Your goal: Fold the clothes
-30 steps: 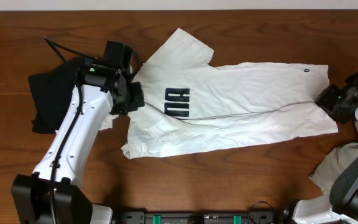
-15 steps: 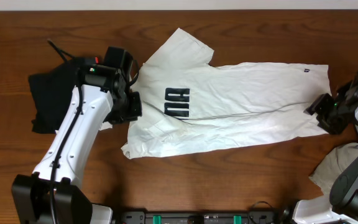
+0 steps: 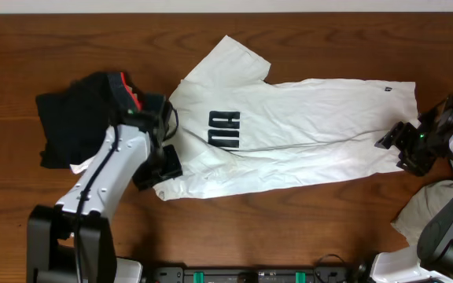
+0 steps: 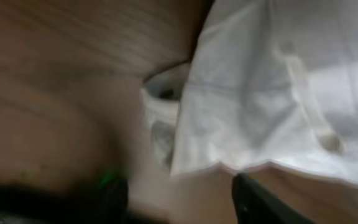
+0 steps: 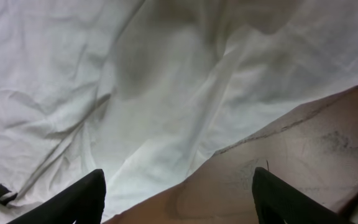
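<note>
The left end effector has slid toward the tabletop's front edge, spread empty like the right end effector, T-shirt lengthwise between them.

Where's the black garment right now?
Overhead view: the black garment lies bunched at the table's left end, just left of the white T-shirt, partly under the left arm.

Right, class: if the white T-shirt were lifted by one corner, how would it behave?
Probably floppy: the white T-shirt lies flat, creased and folded over itself, so it should sag. Likely light, since the cloth looks thin. Pushed, it may bunch rather than slide on the wooden table.
</note>
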`<move>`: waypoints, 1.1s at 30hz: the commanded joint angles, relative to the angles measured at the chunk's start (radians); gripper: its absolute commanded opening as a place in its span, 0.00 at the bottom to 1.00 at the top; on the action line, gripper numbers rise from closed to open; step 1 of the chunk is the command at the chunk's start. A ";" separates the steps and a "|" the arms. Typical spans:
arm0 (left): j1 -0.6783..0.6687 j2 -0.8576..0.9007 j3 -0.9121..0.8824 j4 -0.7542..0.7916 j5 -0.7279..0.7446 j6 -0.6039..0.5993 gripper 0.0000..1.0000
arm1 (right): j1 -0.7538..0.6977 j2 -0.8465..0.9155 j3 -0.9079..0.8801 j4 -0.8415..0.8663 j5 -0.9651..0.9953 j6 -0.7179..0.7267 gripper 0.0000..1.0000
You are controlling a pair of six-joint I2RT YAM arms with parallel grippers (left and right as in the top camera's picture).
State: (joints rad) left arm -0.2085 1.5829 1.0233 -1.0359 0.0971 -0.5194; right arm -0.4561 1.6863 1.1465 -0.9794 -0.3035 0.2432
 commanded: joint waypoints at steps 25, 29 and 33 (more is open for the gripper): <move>0.136 -0.142 -0.157 0.124 -0.083 0.063 0.06 | -0.001 0.003 -0.061 0.054 0.188 0.043 0.74; 0.136 -0.140 -0.157 0.120 -0.083 0.072 0.06 | -0.001 0.003 -0.107 0.087 0.207 0.066 0.75; 0.136 -0.140 -0.157 0.121 -0.083 0.074 0.06 | -0.002 0.003 -0.171 0.125 0.324 0.148 0.70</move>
State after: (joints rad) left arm -0.0772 1.4445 0.8497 -0.9104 0.0410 -0.4656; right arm -0.4561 1.6867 1.0122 -0.8711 -0.0826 0.3122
